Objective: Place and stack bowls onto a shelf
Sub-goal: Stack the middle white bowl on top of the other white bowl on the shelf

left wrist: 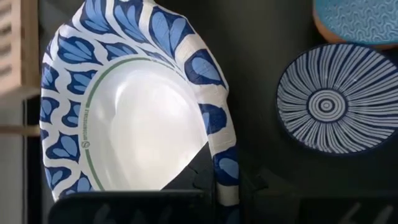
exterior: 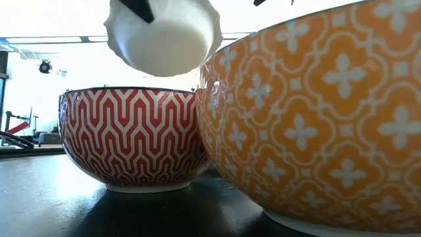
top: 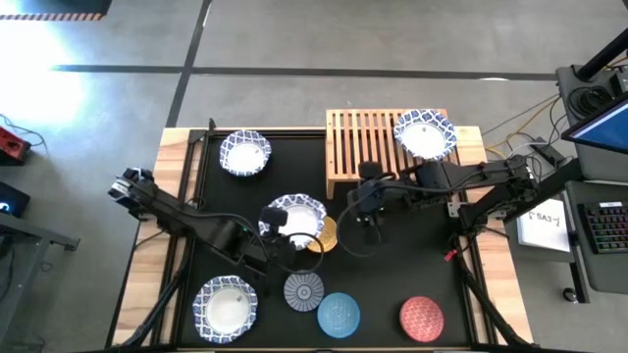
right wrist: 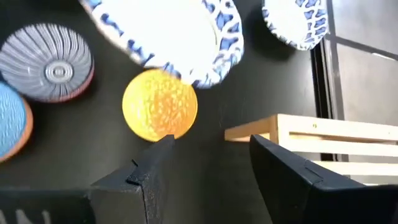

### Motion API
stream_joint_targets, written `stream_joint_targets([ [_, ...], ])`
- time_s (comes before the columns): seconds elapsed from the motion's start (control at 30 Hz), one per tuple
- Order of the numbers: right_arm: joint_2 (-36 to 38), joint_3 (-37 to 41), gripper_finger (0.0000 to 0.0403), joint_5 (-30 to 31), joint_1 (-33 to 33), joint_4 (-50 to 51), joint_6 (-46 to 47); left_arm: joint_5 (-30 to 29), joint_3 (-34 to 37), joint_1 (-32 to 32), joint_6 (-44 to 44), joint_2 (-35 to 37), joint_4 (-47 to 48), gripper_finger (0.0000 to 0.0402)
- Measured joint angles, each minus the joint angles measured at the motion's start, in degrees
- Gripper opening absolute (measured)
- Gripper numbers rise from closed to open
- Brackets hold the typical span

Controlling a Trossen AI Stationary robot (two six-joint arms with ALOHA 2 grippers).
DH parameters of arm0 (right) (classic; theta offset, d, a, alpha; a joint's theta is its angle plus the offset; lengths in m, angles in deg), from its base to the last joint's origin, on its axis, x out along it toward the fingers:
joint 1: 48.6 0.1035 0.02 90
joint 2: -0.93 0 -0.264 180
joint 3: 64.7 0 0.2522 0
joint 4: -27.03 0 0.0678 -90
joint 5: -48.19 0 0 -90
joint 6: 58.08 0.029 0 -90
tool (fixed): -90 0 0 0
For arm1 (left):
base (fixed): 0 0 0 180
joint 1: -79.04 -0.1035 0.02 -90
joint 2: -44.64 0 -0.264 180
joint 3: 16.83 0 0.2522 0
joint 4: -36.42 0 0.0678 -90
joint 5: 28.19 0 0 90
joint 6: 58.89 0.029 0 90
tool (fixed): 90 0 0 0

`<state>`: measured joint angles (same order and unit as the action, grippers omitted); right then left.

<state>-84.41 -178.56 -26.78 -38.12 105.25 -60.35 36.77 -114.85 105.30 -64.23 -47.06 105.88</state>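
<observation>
Yellow bowl (exterior: pixel 316 125) fills low view | left end effector (top: pixel 278 224) clamps white bowl (top: pixel 297 218) (rim) | right end effector (right wrist: pixel 211 162) apart

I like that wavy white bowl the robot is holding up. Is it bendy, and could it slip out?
The white bowl looks thin, with a fluted rim, so probably light and slightly bendy. The left gripper pinches only its rim, so it might tilt or slip. It probably wouldn't shatter.

white blue-rimmed bowl (top: pixel 294 220): lifted, tilted, partly over mustard bowl (top: pixel 325 233) | second (top: pixel 425 133): on slatted shelf (top: pixel 358 147) | two more (top: pixel 244 153) (top: pixel 226 306): on mat | striped (top: pixel 303 291), light blue (top: pixel 339 315), red (top: pixel 422 319) bowls: front row
</observation>
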Motion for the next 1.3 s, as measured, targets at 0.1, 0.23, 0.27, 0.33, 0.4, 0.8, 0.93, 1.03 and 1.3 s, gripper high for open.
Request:
stream_joint_targets([
  [0.1,0.0,0.0,0.0199,0.0,0.0,-1.4,1.9,-0.1,-0.1,0.0,4.0,0.0,-2.2,0.0],
  [0.23,-0.3,0.0,0.0199,-0.5,0.0,-2.7,10.4,-0.7,0.1,0.0,8.5,0.0,-5.2,0.0],
  [0.27,-0.4,0.0,0.0199,-0.5,0.0,-2.8,12.0,-1.1,0.1,0.0,9.2,0.0,-5.8,0.0],
  [0.33,-0.7,0.0,0.0199,-0.5,0.0,-3.0,12.4,-1.5,0.1,0.0,9.9,0.0,-6.2,0.0],
  [0.4,-0.8,0.0,0.0199,-0.6,0.0,-3.6,10.2,-1.5,0.1,0.0,10.2,0.0,-6.2,0.0],
  [0.8,-1.1,0.0,0.0199,-0.4,0.0,-4.8,0.8,-1.5,0.7,0.0,10.9,0.0,-6.2,0.0],
  [0.93,-1.1,0.0,0.0199,0.6,0.0,-6.5,3.6,-1.5,0.8,-0.1,12.0,0.0,-6.3,0.0],
  [1.03,-1.1,0.0,0.0199,-0.3,0.0,-7.0,3.2,-1.5,0.8,-0.1,13.5,0.0,-6.9,0.0],
  [1.3,-1.1,0.0,0.0199,-0.4,0.0,-7.0,7.2,-1.5,0.8,-0.2,15.4,0.0,-8.0,0.0],
])
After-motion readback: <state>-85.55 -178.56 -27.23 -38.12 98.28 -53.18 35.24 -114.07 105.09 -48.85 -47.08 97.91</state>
